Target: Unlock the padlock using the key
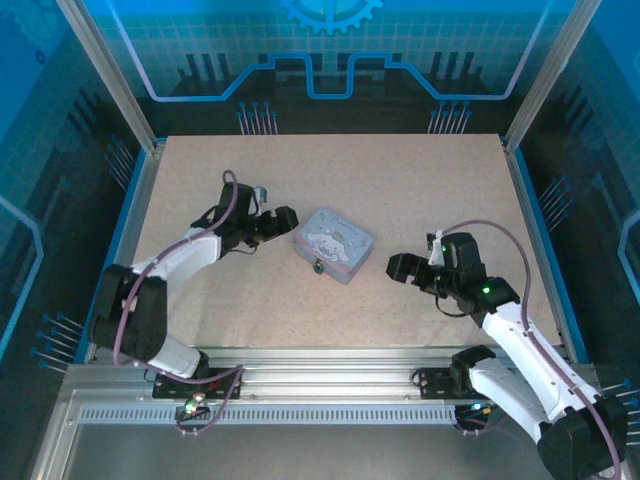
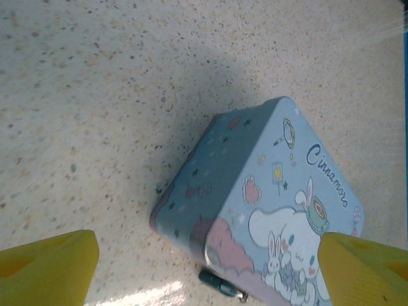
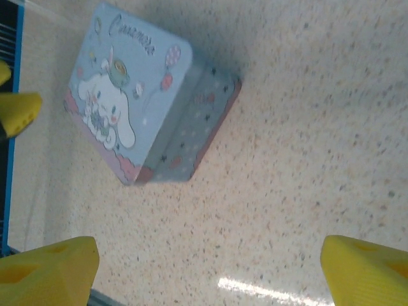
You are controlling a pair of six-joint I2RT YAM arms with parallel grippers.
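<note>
Broadly, the speckled table [image 1: 400, 190] carried one large item, the pale blue cartoon tin [image 1: 333, 245], which sat between the two claws. It lay just ahead of the left claw [image 1: 272, 228] and farther ahead of the right claw [image 1: 412, 272], with bare board between that claw and the tin's side wall. Both claws stood spread wide and gripped nothing: in each wrist view the yellow fingers [image 2: 48, 268] sat at the far corners with only tin or table between them.

The padlock [image 2: 222, 285] was a small dark lump hanging at the tin's lower edge, close in and between the left claw's spread fingers. From the right claw it was on the tin's far side, hidden by the box. A silvery fleck beside the padlock could have been shackle or key; I could not tell which, nor where the key lay.

The likely trouble, as I judged it, came from scale. Fingers that broad closing on so small a lock could catch the tin's rim instead and shove or tip the box, swinging the padlock away. With the right claw's line blocked by the tin, a reach from that side could also knock the box towards the left claw.
</note>
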